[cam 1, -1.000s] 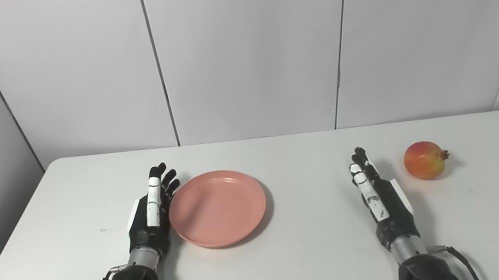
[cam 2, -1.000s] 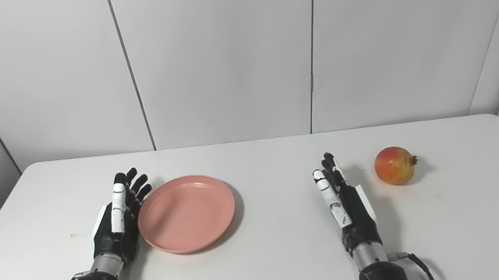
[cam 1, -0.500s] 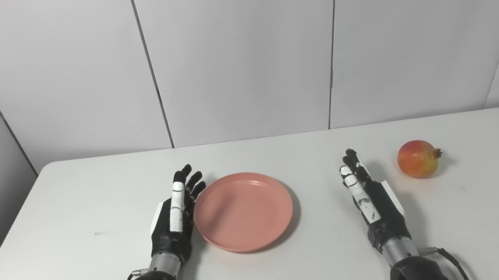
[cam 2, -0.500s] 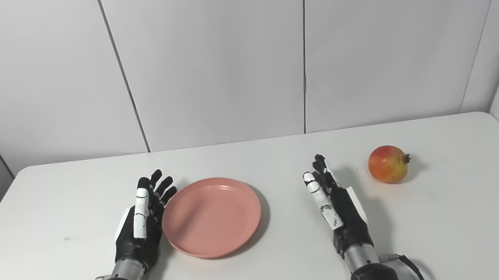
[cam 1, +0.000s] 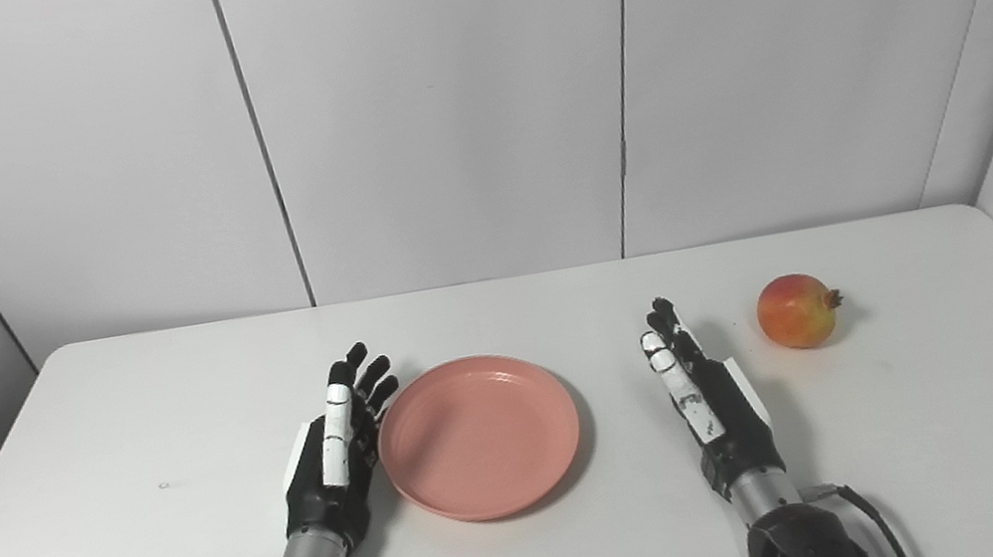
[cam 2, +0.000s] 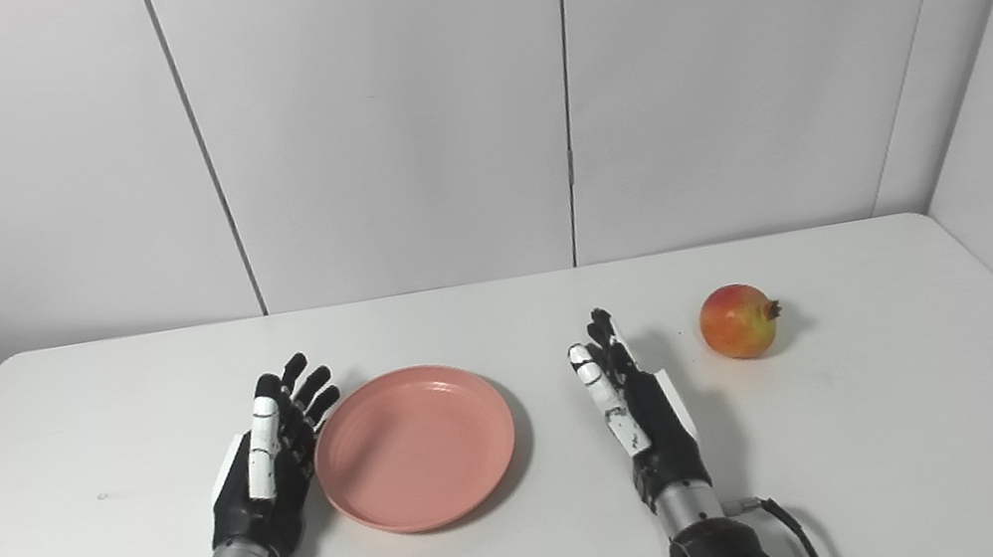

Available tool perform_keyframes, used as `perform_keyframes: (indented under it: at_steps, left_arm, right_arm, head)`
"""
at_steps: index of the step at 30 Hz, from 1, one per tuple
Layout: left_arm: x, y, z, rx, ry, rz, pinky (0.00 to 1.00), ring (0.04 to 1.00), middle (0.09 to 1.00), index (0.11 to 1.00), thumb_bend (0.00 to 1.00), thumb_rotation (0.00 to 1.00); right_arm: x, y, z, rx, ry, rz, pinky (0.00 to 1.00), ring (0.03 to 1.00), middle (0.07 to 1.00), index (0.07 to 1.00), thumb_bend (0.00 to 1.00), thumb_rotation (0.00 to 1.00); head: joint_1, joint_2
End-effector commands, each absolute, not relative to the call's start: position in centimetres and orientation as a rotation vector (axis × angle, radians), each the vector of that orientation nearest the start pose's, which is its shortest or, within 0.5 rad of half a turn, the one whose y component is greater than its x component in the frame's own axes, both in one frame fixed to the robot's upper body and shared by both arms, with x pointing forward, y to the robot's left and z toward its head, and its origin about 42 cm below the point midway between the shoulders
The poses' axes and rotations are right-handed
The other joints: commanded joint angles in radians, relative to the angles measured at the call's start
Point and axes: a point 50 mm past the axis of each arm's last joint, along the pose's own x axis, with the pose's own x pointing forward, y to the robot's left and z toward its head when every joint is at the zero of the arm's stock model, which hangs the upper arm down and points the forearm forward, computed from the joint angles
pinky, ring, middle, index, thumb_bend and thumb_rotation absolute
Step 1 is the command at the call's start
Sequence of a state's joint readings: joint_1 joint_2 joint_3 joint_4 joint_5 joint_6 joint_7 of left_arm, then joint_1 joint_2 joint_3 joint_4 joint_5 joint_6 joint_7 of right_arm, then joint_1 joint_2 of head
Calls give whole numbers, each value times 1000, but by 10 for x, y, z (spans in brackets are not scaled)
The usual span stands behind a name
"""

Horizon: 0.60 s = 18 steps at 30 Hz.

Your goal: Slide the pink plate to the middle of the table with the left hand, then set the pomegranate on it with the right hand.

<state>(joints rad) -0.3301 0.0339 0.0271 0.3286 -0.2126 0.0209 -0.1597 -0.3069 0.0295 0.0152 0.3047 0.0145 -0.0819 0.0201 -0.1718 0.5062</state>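
The pink plate (cam 1: 480,436) lies on the white worktop (cam 1: 98,547), a little left of the frame centre. The left hand (cam 1: 334,462) stands on its edge against the plate's left rim, fingers straight and apart, holding nothing. The right hand (cam 1: 712,404) is also flat and empty, right of the plate. The pomegranate (cam 1: 797,311) sits at middle right, apart from the hand.

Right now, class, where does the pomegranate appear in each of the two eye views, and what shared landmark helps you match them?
Left eye view: the pomegranate lies right of centre, beyond and right of the right robot hand, untouched.
Right eye view: the same fruit sits nearer the picture's middle.
Shared landmark: the pink plate, empty, beside the left robot hand.
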Motion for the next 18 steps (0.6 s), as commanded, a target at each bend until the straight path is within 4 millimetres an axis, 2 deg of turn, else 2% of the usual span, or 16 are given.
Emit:
perform_keyframes:
  at_steps: [1,10,18]
  left_arm:
    - [388,190,119,-185,-16,-230,914,945,949,963,664,1000]
    - [385,189,114,-214,-34,-237,913,943,955,963,639,1000]
    - [383,189,113,-203,-33,-292,948,971,987,999,646,1000]
  right_arm:
    - [384,-161,129,29,-131,130,971,958,985,995,581,890]
    - [386,-156,127,46,-133,129,982,955,989,1000,556,870]
    - [386,-155,127,30,-130,125,989,950,982,995,576,893]
  head:
    - [1,1]
    - [-16,2]
    - [-17,0]
